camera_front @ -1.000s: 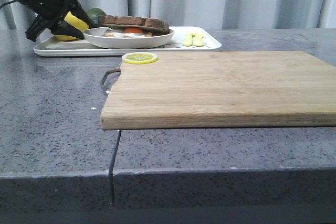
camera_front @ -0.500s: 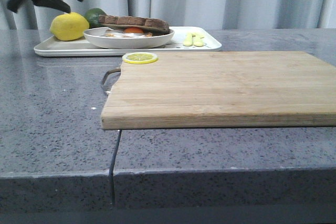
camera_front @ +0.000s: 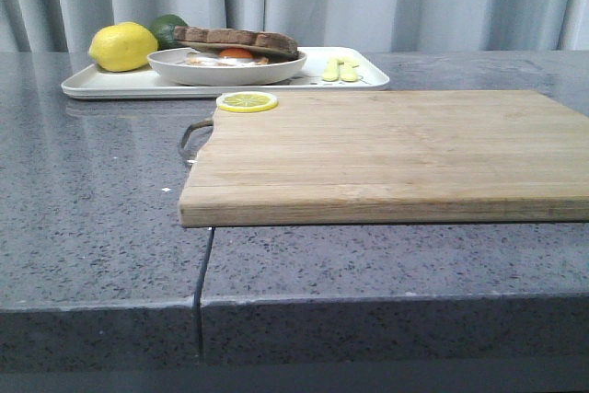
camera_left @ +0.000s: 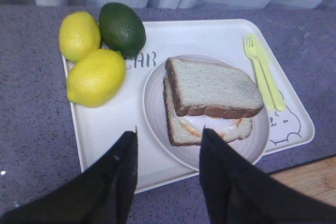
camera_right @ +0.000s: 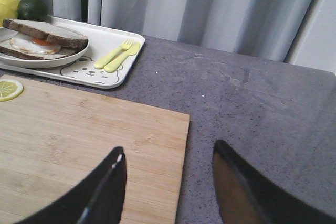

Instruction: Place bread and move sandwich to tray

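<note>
The bread (camera_left: 215, 85), pale with a dark brown crust, lies on top of the egg-topped slice (camera_left: 191, 132). Together they make the sandwich in the round white plate (camera_left: 155, 103). The plate stands on the white tray (camera_left: 105, 135), which is at the back left in the front view (camera_front: 110, 85). The sandwich also shows in the front view (camera_front: 237, 41) and the right wrist view (camera_right: 47, 34). My left gripper (camera_left: 169, 132) is open and empty, above the plate's near rim. My right gripper (camera_right: 169, 148) is open and empty over the right edge of the cutting board (camera_right: 79, 135). Neither gripper shows in the front view.
Two lemons (camera_left: 96, 77) and a dark green lime (camera_left: 122, 29) sit at one end of the tray, and a pale green fork and knife (camera_left: 265, 72) at the other. The wooden cutting board (camera_front: 386, 149) fills the table's middle, with a lemon slice (camera_front: 247, 101) on its far left corner.
My left arm rose from beside the lemon at the tray's left end and left the front view at the upper left. The plate and sandwich have not moved.
</note>
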Robot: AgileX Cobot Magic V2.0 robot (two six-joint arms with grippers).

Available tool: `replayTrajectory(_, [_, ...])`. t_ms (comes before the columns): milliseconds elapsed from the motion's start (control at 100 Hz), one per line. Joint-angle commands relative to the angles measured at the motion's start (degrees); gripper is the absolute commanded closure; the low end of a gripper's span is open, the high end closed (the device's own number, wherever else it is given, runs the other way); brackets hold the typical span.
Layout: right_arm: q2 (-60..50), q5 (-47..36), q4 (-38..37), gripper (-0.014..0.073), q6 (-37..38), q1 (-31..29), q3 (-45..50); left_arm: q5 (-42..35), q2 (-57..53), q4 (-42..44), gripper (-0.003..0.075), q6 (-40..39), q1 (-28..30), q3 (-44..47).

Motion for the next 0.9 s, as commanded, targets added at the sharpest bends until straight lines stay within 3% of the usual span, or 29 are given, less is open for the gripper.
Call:
replayTrajectory(0, [0.18, -4.13, -0.28, 0.0207, -0.27, -0.29, -1.39, -3.11, -7.8, -0.63, 0.0456, 1.67, -0.14, 1.76])
replayTrajectory(570, [0.18, -4.74, -0.28, 0.0207, -0.31, -0.29, -1.39, -35.28, -51.75, -1.13, 0.0456, 3.34, -0.14, 53.13])
replayTrajectory(890, [0.04, -5.1, -0.49, 0.0207, -0.44, -0.29, -0.87, -42.54, -75.66, -1.13, 0.0456, 3.46, -0.14, 76.92])
